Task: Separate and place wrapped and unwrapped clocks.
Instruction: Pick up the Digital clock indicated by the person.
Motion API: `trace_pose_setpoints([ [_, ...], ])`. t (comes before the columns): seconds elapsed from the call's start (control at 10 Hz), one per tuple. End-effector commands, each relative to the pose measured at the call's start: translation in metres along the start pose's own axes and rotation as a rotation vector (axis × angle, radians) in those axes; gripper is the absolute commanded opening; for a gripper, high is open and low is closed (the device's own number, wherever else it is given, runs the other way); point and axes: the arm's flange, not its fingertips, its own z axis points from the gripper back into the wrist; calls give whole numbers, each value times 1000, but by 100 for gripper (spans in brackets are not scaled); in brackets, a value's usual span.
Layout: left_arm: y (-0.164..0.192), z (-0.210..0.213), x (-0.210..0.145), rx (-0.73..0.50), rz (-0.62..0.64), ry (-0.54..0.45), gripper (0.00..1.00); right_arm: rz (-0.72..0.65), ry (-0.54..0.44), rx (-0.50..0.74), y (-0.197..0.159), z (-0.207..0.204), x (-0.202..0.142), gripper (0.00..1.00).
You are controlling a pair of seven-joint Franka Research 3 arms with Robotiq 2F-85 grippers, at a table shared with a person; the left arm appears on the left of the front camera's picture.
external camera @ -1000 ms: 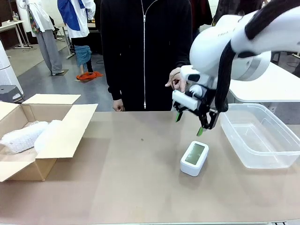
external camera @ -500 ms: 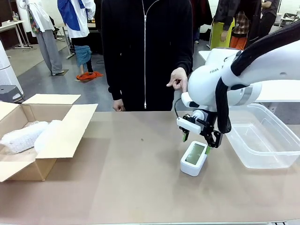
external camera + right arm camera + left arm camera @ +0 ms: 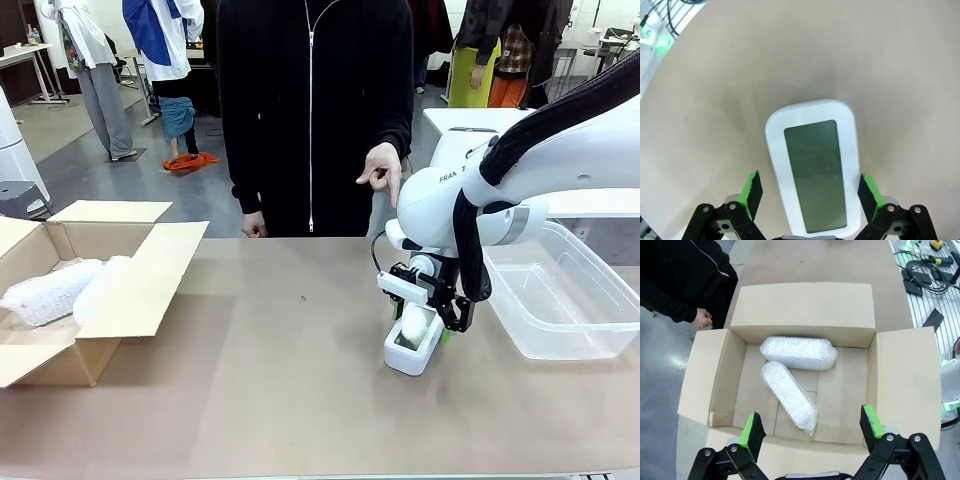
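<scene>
Bare clock: the white clock (image 3: 414, 341) lies face up on the table (image 3: 260, 400), near the clear plastic bin (image 3: 560, 290) — probably where it is bound, judging by the sorting.
Right gripper: the right gripper (image 3: 420, 322) is down over the clock, green pads (image 3: 753, 192) spread wide on either long side of it, not touching; nothing is pinched yet.
Wrapped clocks: two bubble-wrapped bundles (image 3: 799, 353) lie touching inside the cardboard box (image 3: 805, 305), so that half looks sorted.
Left gripper: the left gripper (image 3: 812, 429) hangs above the box, spread wide and empty.
Person: one hand (image 3: 382, 170) points down toward the clock.
</scene>
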Motion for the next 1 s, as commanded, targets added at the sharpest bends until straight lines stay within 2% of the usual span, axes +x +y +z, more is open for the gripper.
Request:
trace_pose_setpoints([
  [0.0, -4, 0, -1, -4, -25, -2, 100, 5, -14, -18, -5, -10, 9, 100],
  [0.9, -4, 0, -1, -4, -25, -2, 100, 26, 33, 11, -8, -31, 10, 100],
])
